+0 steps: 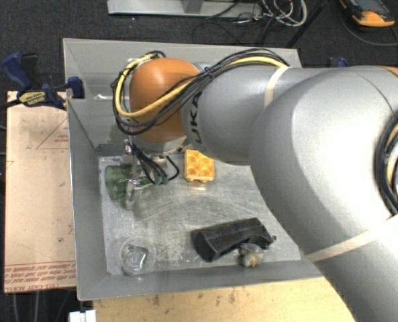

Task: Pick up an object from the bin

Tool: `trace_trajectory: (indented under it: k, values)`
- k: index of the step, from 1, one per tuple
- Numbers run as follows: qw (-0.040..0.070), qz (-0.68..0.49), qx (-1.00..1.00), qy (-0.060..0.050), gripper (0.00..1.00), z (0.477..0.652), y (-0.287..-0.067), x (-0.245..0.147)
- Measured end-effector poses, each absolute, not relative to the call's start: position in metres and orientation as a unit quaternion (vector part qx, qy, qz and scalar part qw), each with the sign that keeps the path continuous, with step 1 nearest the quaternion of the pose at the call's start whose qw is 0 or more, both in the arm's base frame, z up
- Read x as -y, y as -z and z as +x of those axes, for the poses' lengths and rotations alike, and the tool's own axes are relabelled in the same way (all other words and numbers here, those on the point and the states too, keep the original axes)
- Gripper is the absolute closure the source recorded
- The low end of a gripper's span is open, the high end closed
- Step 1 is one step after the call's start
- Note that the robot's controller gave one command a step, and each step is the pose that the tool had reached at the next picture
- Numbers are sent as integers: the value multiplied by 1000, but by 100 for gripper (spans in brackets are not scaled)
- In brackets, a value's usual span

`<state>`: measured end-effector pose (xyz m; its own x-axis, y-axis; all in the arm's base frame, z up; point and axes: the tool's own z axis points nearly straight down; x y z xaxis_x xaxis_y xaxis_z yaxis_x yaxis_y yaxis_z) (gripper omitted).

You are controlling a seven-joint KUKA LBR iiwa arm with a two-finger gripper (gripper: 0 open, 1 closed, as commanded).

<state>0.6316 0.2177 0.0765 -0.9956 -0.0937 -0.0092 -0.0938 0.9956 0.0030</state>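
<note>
In the camera view you see the gripper (137,180) low in the bin (84,200), at the back left corner of the floor as the picture shows it. It sits under the orange cover (157,92) of the wrist. The green thing (115,180), a see-through green piece, lies on the floor just to the picture's left of the gripper. It is either touching the gripper or only just beside it, and you cannot tell which. You also cannot tell whether the gripper is open or closed, or whether it has hold of anything. The wrist and its dark cables (160,172) cover most of it.

The green thing's right side is hidden behind the gripper, so its shape stays unclear. The arm (306,146) covers the right part of the bin and much of the back wall. The yellow waffle (199,166) lies just to the right of the gripper, with its top edge meeting the arm's underside. The black piece (227,239) lies near the front wall, well apart from the gripper. A small round thing (250,258) touches its front right end, and it is too small to tell what it is. The clear thing (135,255) in the front left corner is hard to make out against the grey floor.

Counted: one green thing, one waffle, one black piece, one small round thing and one clear thing.
</note>
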Motion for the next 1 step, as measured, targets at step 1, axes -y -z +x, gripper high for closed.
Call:
trace_trajectory:
  k: [1]
  values:
    - [5, -47, -999, -2, 100, 632, -77, -218]
